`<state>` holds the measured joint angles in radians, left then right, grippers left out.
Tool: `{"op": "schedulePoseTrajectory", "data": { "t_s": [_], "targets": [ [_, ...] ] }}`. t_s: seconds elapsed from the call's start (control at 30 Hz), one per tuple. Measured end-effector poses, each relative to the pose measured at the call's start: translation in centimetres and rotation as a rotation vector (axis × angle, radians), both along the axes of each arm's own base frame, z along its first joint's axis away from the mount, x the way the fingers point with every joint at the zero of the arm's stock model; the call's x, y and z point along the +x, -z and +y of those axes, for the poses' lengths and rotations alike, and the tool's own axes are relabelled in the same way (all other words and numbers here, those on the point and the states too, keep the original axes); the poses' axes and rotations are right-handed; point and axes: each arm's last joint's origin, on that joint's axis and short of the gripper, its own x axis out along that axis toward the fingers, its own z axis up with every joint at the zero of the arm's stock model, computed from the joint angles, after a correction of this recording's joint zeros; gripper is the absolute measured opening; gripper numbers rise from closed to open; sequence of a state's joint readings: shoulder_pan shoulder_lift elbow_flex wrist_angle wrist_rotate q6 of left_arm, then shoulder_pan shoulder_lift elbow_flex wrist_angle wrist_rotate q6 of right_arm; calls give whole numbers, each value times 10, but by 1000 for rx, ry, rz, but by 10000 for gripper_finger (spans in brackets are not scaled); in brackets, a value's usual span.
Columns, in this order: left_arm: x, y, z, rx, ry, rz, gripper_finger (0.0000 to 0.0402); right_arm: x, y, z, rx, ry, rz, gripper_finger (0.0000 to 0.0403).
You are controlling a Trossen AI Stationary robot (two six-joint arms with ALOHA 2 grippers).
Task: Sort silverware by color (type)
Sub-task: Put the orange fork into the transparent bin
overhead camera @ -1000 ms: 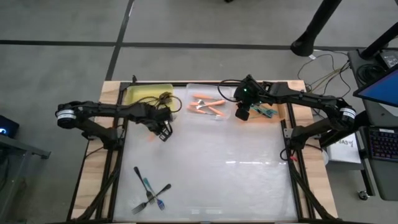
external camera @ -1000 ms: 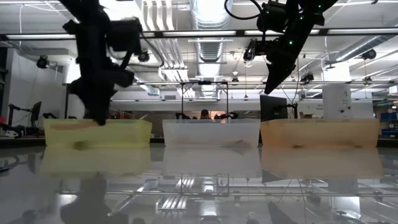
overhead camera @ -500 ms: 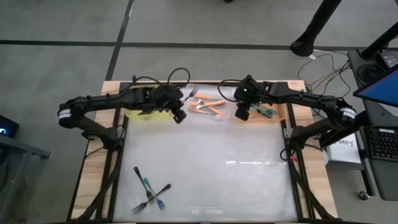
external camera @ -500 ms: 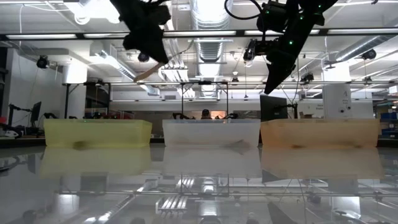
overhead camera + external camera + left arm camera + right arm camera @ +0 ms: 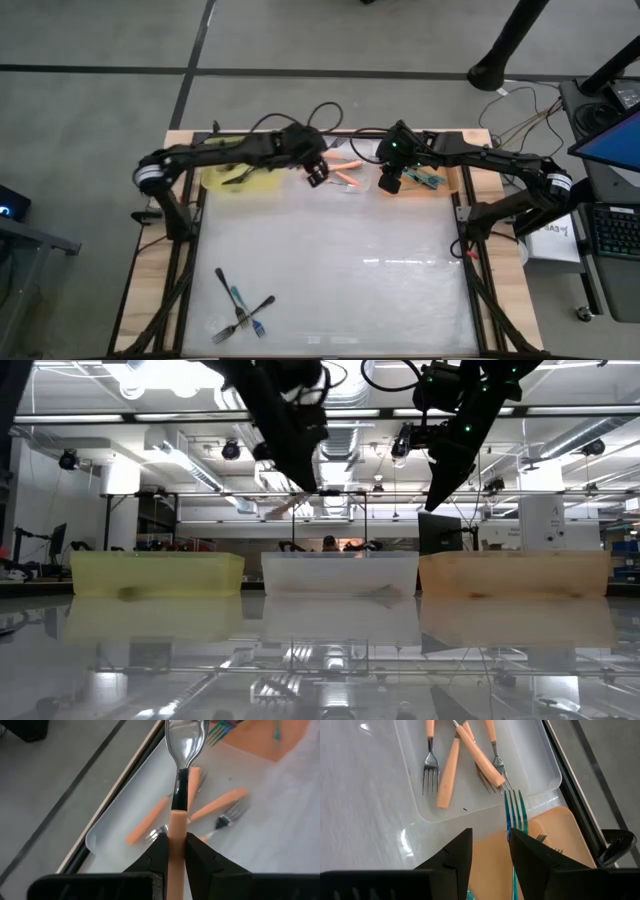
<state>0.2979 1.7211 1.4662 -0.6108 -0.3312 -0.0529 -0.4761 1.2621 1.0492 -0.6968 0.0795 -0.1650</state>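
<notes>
Orange-handled spoon (image 5: pixel 176 827): pinched between the fingers of my left gripper (image 5: pixel 317 171), above the clear tray (image 5: pixel 366 186) of orange forks (image 5: pixel 451 767). Teal fork (image 5: pixel 514 815): lying beneath my empty right gripper (image 5: pixel 389 181), in the orange bin (image 5: pixel 547 827). Three forks (image 5: pixel 240 306) loose on table (image 5: pixel 360 280), near edge.

Floor (image 5: pixel 100 40): grey, dark seams
Ceiling (image 5: pixel 330 390): ducts, strip lights — bright
Right edge: keyboard (image 5: pixel 612 232) — desk

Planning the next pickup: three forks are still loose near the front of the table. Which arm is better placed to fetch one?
Only the right is free. The left hand grips an orange-handled utensil over the clear tray. The loose forks lie on its side, so probably left.
</notes>
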Motion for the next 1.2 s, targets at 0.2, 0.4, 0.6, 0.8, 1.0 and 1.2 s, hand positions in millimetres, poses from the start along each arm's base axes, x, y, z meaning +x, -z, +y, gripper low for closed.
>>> {"op": "schedulePoseTrajectory", "data": {
  "t_s": [0.2,0.4,0.6,0.8,1.0,1.2],
  "targets": [
    [24,27,25,-35,-10,59,24,0,0,0,0,0,0,121],
    [30,49,35,-66,-29,93,25,0,0,0,0,0,0,121],
    [34,59,36,-89,-31,93,27,0,0,0,0,0,0,121],
    [36,68,36,-104,-37,116,28,0,0,0,0,0,0,121],
    [40,80,36,-178,-20,116,29,0,0,0,0,0,0,121],
    [41,82,36,-177,-13,115,56,0,0,0,0,0,0,121]
  ]
}}
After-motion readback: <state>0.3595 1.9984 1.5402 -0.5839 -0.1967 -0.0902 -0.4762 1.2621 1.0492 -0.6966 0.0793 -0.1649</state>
